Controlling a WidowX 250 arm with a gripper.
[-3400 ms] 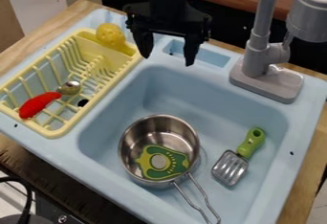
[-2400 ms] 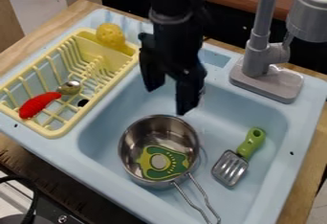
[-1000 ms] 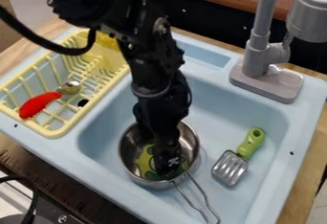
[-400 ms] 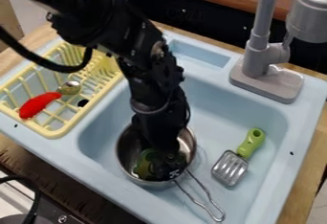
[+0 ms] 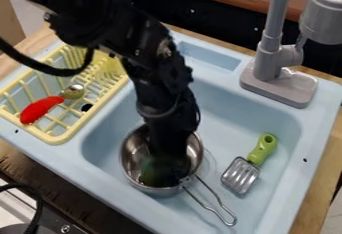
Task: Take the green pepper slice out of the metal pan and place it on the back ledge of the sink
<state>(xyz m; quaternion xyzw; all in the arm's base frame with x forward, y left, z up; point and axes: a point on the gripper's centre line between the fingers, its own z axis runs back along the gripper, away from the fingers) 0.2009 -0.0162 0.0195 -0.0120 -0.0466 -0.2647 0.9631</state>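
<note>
1. Green toy (image 5: 151, 172): on the floor of the steel pot (image 5: 136, 150), mostly covered by the claw (image 5: 170, 168), which is down inside the rim.
2. Claw released, clenched or grasping: cannot tell; its end is dark against the toy.
3. Progress, my judgement: reach into the pot looks done. No lift seen; toy sits low, so any grasp and removal would be left.
4. Edges: pot wall rings the claw closely, little sideways room. Straight up looks the safest way out; a slanted pull could catch the rim and drag the pot.
5. Wire handle (image 5: 233, 221) points to the near side of the sink (image 5: 267, 115), spatula (image 5: 242, 174) just beside it.
6. Open room: basin floor beyond the pot, toward the faucet (image 5: 268, 60). Yellow rack (image 5: 60, 139) borders the left, the arm (image 5: 157, 73) passing over its far corner.
</note>
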